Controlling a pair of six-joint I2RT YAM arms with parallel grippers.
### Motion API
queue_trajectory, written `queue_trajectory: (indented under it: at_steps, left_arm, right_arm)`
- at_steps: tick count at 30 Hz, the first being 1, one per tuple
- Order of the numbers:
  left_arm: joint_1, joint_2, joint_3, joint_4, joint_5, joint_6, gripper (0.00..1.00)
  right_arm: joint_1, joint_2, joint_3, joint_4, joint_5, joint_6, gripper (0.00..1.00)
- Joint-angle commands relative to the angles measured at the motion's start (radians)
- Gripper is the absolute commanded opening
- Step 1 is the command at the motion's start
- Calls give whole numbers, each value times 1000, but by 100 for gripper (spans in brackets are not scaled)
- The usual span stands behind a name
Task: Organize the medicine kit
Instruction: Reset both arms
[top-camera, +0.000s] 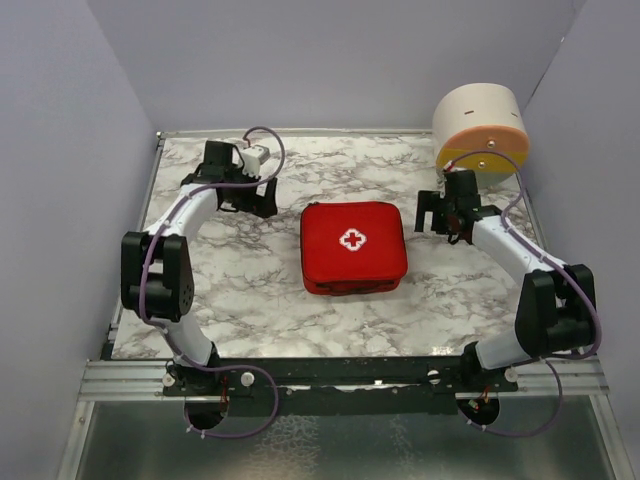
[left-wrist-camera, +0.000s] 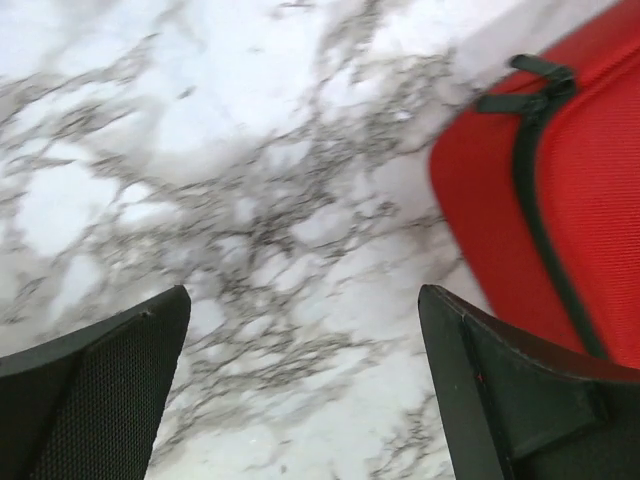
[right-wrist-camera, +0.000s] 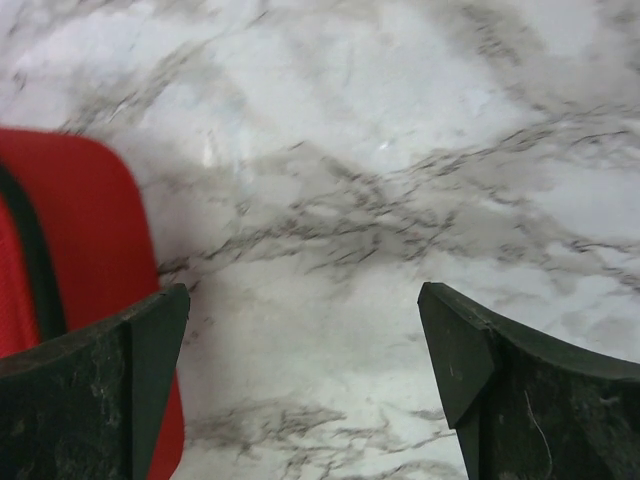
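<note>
The red medicine kit (top-camera: 353, 246) lies closed and flat in the middle of the marble table, its white cross facing up. My left gripper (top-camera: 258, 199) is open and empty over bare marble just left of the kit's far left corner. In the left wrist view the kit's red side and black zipper (left-wrist-camera: 560, 190) show at the right, beyond the open gripper (left-wrist-camera: 304, 300). My right gripper (top-camera: 436, 213) is open and empty, just right of the kit's far right corner. In the right wrist view the kit's edge (right-wrist-camera: 70, 240) shows at the left of the open gripper (right-wrist-camera: 304, 300).
A round cream, orange and yellow drawer container (top-camera: 481, 128) stands at the far right corner, close behind my right wrist. Purple-grey walls close in the table on the left, back and right. The marble table (top-camera: 250, 290) shows bare around the kit.
</note>
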Motion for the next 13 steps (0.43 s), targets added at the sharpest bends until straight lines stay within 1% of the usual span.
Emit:
queue_trajectory:
  at_steps: [1,6,9,11,13]
  left_arm:
    - [44,-82,-171,272,-105,38,99]
    - [45,-106,-256,416,-122,-20,99]
    - [46,-118,-301,506,-149,-60,99]
    - [48,-125,-332,563,-165,-92,99]
    - [48,-130,-349,593,-175,-120,99]
  right_arm:
    - [-51,13,9,113,-72,-38,100]
    - [-51,-22,-48,185,-34,26,100]
    - [-51,-27,-75,190,30,44,100]
    - [-51,-21,-90,212,45,58,100]
    - [-51,3,-72,186,58,96,100]
